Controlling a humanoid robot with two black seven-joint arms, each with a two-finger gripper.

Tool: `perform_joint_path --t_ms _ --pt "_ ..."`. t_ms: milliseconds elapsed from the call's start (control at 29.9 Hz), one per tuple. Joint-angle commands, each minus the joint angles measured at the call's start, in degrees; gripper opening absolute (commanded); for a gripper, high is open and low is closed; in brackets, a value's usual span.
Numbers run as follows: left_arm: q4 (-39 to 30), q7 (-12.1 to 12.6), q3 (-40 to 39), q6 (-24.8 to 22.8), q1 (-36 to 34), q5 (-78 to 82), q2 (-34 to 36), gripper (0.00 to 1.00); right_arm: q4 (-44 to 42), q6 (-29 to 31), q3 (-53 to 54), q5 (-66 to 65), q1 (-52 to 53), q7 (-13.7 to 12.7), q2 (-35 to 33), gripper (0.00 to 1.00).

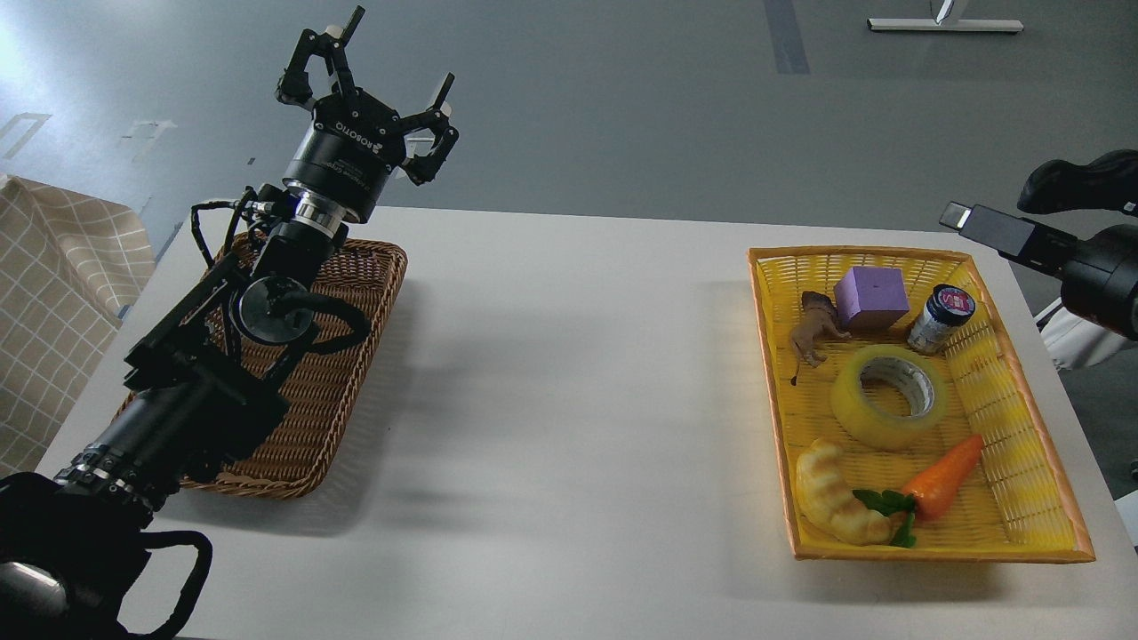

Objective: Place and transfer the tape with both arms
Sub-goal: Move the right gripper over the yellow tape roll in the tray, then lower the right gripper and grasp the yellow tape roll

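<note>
The tape (852, 411), a glossy yellow roll with a grey-white core, lies flat in the middle of the yellow basket (1022, 480) at the right. My left gripper (380, 64) is open and empty, raised with fingers pointing up over the far end of the brown wicker basket (311, 427), far from the tape. My right arm's dark far end (987, 227) comes in at the right edge, above the yellow basket's far right corner. Its fingers cannot be told apart.
The yellow basket also holds a purple block (869, 297), a toy animal (813, 331), a small jar (941, 318), a croissant toy (836, 505) and a toy carrot (944, 476). A checked cloth (53, 293) lies at the left. The white table (569, 400) spans between the baskets.
</note>
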Motion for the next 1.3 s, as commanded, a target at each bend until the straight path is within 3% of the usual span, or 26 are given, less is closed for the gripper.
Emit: perform_joint_path --t_ms 0,401,635,1270 --pt "0.02 0.08 0.00 0.00 0.05 0.00 0.00 0.98 -0.02 0.00 -2.22 -3.60 0.23 0.79 -0.42 1.00" --pt "0.02 -0.01 0.00 0.00 0.14 0.00 0.00 0.98 -0.20 0.00 -5.21 -10.72 0.32 0.79 -0.33 0.99" --pt "0.02 -0.01 0.00 0.00 0.14 0.00 0.00 0.98 -0.20 0.00 -9.33 -11.95 1.54 2.46 -0.51 0.99" --pt "0.02 -0.01 -0.08 0.00 0.14 0.00 0.00 0.98 -3.44 0.00 -17.34 -21.53 2.43 2.46 1.51 0.95"
